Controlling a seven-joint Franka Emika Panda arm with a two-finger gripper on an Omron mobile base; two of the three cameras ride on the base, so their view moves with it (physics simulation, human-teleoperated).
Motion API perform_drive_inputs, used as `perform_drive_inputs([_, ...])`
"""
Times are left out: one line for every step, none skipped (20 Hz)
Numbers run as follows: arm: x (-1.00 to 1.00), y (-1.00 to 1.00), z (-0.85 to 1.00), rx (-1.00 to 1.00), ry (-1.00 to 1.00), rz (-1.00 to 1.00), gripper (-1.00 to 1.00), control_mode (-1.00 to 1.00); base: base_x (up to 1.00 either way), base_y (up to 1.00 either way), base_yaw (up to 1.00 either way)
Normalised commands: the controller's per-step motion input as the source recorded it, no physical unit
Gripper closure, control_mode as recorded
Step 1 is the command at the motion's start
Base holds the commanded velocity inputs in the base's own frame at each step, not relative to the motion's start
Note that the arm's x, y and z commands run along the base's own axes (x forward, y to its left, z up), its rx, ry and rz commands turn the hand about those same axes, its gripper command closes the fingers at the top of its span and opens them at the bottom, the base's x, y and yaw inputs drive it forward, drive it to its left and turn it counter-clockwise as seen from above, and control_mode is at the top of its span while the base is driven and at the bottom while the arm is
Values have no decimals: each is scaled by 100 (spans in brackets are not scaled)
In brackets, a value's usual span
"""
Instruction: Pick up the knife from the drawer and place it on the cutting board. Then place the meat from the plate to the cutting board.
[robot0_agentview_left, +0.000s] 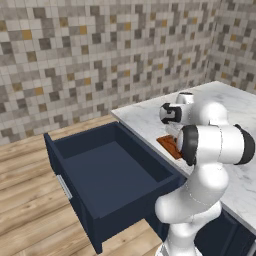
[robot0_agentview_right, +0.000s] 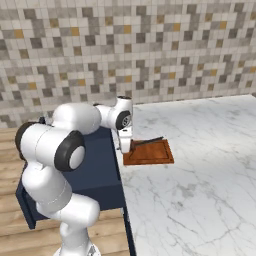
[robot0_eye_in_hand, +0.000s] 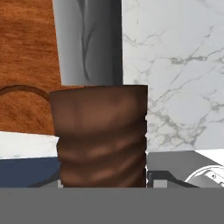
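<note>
My gripper is shut on the knife, holding it by the handle low over the left end of the cutting board. The blade points right across the board. In the hand view the ridged reddish-brown handle fills the lower middle, and the pale grey blade runs up from it, with the board's wood to its left. From the left base view, the cutting board peeks out beside my arm. The drawer stands pulled fully out, nothing inside. The meat and the plate are out of view.
The white marble counter stretches right of the board to the tiled wall. The open drawer juts out over the wooden floor in front of the navy cabinets, beside my base.
</note>
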Motion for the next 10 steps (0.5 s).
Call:
perform_drive_inputs([35, 0, -37, 0, 5, -1, 100, -100, 0, 0, 0])
perform_drive_inputs([36, 0, -35, 0, 4, 0, 100, -100, 0, 0, 0])
perform_drive_inputs([39, 0, -34, 0, 4, 0, 100, -100, 0, 0, 0])
perform_drive_inputs([38, 0, -31, 0, 3, 0, 100, -100, 0, 0, 0])
perform_drive_inputs([37, 0, -29, 0, 2, 0, 100, -100, 0, 0, 0])
perform_drive_inputs([37, 0, -29, 0, 3, 0, 100, -100, 0, 0, 0])
perform_drive_inputs([38, 0, -29, 0, 4, 0, 100, -100, 0, 0, 0])
perform_drive_inputs([39, -3, -28, 0, 4, 0, 100, -100, 0, 0, 0])
perform_drive_inputs([38, -2, -28, 0, 4, 0, 100, -100, 0, 0, 0])
perform_drive_inputs([38, -3, -28, 0, 3, 0, 100, -100, 0, 0, 0])
